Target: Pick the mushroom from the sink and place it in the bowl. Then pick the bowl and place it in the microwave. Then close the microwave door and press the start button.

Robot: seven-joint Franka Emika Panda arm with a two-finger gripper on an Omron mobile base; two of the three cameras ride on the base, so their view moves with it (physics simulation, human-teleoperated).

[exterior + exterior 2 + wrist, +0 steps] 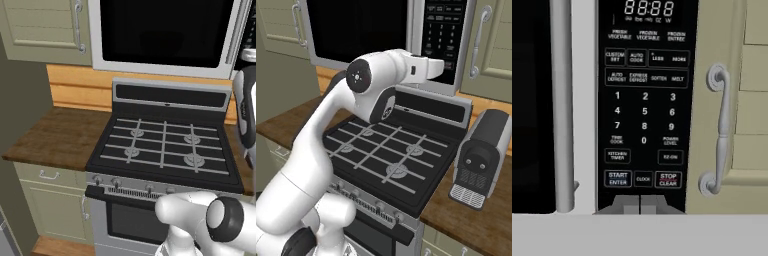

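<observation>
Jaws (640,202) shut, microwave door (162,30) closed, black glass

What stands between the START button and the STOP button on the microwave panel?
In the hand view, a small CLOCK button sits between the START/ENTER button and the STOP/CLEAR button, just above the shut gripper.

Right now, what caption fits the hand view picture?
Shut gripper faces the microwave's dark control strip, just below its bottom buttons, door closed.
</observation>
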